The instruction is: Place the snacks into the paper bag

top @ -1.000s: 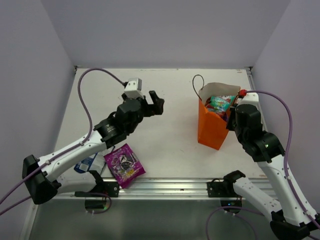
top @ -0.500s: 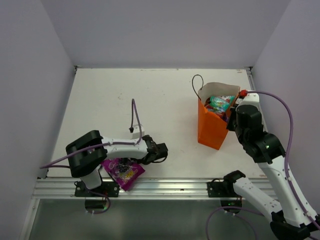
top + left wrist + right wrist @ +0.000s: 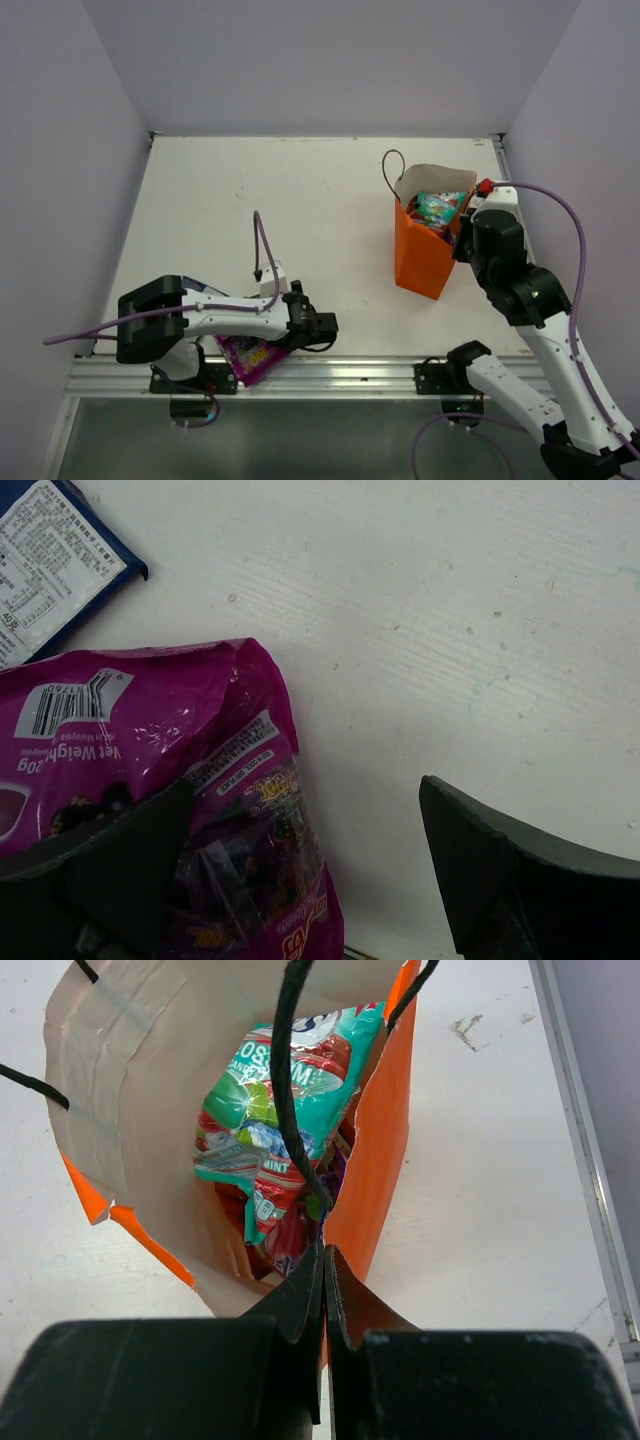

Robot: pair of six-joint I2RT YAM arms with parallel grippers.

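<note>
The orange paper bag point(image 3: 422, 262) stands upright at the right, and in the right wrist view point(image 3: 385, 1160) I look down into it. A teal-pink packet point(image 3: 438, 208) lies on top inside it point(image 3: 285, 1100), with red and purple packets partly hidden below. My right gripper point(image 3: 463, 236) is shut on the bag's near rim beside a cord handle point(image 3: 323, 1260). The purple grape packet point(image 3: 243, 354) lies flat at the near table edge point(image 3: 150, 740). My left gripper point(image 3: 318, 328) is open and low over its right end point(image 3: 310, 880). The blue-and-white packet point(image 3: 50, 570) lies just beyond.
The metal rail point(image 3: 340, 372) runs along the table's near edge, right beside the purple packet. The left arm's purple cable point(image 3: 262, 240) loops up above the arm. Grey walls close in the table at the left, back and right.
My left arm has swung back from the middle of the table to the near edge and dropped over the purple packet. The right gripper and the bag have not moved.
</note>
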